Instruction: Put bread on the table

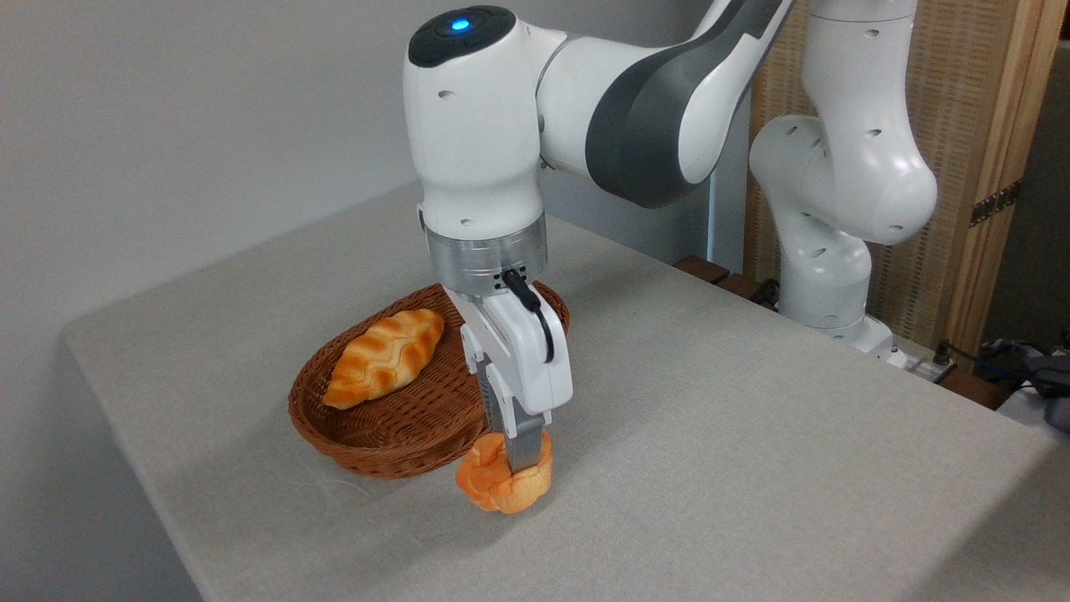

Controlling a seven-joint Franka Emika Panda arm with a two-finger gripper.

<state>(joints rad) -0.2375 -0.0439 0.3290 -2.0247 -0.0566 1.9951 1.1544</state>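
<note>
The bread [495, 489], a small orange-golden bun with a folded top, is at the front rim of the wicker basket, its underside on or just above the grey-beige table [752, 435]. My gripper [520, 462] comes straight down onto it and is shut on it, one grey finger [523, 447] pressed into its top. The other finger is hidden behind the bun and the gripper body.
A brown oval wicker basket [393, 431] sits just left of the gripper and holds a longer striped loaf [386, 357]. The arm's base [836, 251] stands at the table's far right edge. Cables and dark items [1036, 368] lie beyond it.
</note>
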